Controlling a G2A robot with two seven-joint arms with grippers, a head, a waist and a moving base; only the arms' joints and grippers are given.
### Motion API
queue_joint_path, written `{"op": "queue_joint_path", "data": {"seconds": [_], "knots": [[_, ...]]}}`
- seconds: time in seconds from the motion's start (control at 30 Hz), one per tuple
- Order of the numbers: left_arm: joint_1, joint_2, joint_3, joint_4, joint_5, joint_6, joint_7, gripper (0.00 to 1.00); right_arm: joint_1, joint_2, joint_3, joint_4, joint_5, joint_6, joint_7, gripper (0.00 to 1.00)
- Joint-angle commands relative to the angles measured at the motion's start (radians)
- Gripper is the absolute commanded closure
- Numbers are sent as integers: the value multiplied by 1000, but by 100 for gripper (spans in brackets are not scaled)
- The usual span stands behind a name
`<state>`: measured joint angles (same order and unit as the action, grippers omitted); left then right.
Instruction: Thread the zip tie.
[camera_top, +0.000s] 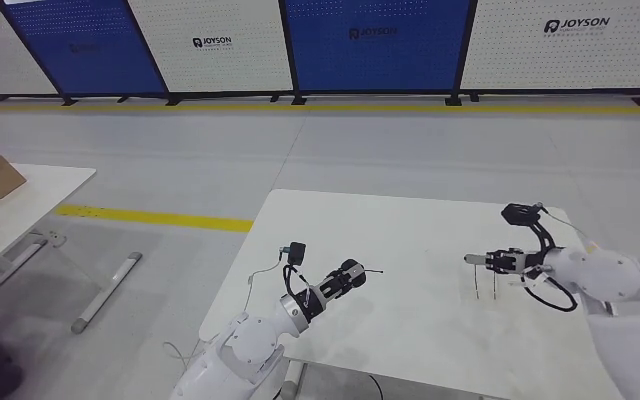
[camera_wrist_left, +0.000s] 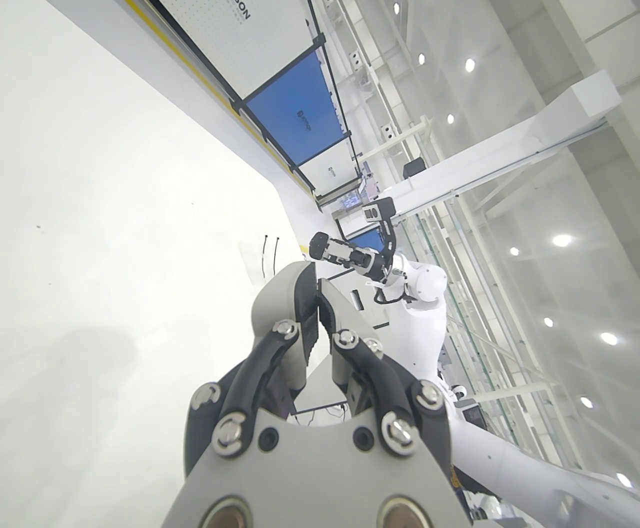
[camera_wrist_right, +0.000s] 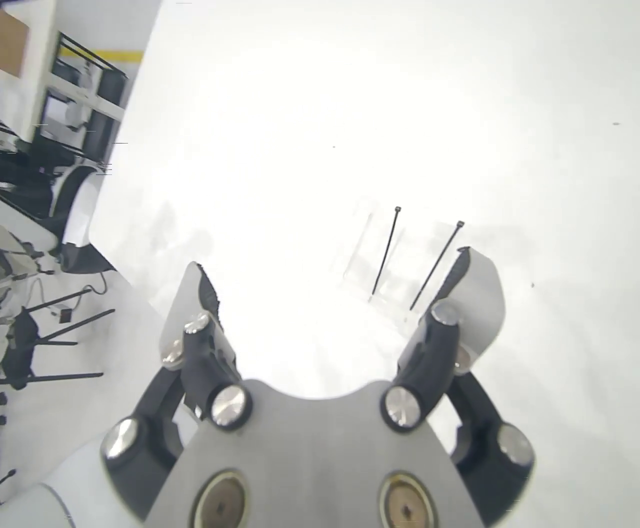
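Observation:
My left gripper (camera_top: 352, 272) hovers over the near left part of the white table (camera_top: 400, 220), shut on a thin black zip tie (camera_top: 372, 270) that sticks out past its tips. Seen from the left wrist, its pads (camera_wrist_left: 307, 300) press together. Two more black zip ties (camera_wrist_right: 386, 250) (camera_wrist_right: 436, 265) stand upright in a clear holder (camera_wrist_right: 360, 250) near the table's right side, and the top view shows them as thin lines (camera_top: 488, 285). My right gripper (camera_wrist_right: 330, 260) is open just beside them, one finger (camera_wrist_right: 475, 280) close to the nearer tie. It also shows in the top view (camera_top: 472, 260).
The table's near edge runs just behind my left arm, and its right edge is close to my right arm. A second white table (camera_top: 40, 190) stands off to the left across the grey floor. Blue and white panels (camera_top: 370, 45) line the back.

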<state>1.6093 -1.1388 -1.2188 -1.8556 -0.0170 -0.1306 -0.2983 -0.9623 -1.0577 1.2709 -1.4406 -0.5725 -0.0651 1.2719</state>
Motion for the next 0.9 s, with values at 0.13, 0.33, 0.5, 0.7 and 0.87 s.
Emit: {"op": "queue_joint_path", "data": {"seconds": [0.13,0.33,0.5,0.7,0.87], "knots": [[0,0,0,0,0,0,0,100,77,-18,-114,66,-66,73,37,0],[0,0,0,0,0,0,0,100,174,-47,-208,235,-53,75,12,0],[0,0,0,0,0,0,0,100,186,-50,-217,244,-59,68,-3,0],[0,0,0,0,0,0,0,100,176,-51,-211,250,-42,80,-26,0],[0,0,0,0,0,0,0,100,178,-50,-189,261,30,47,-25,0]]}}
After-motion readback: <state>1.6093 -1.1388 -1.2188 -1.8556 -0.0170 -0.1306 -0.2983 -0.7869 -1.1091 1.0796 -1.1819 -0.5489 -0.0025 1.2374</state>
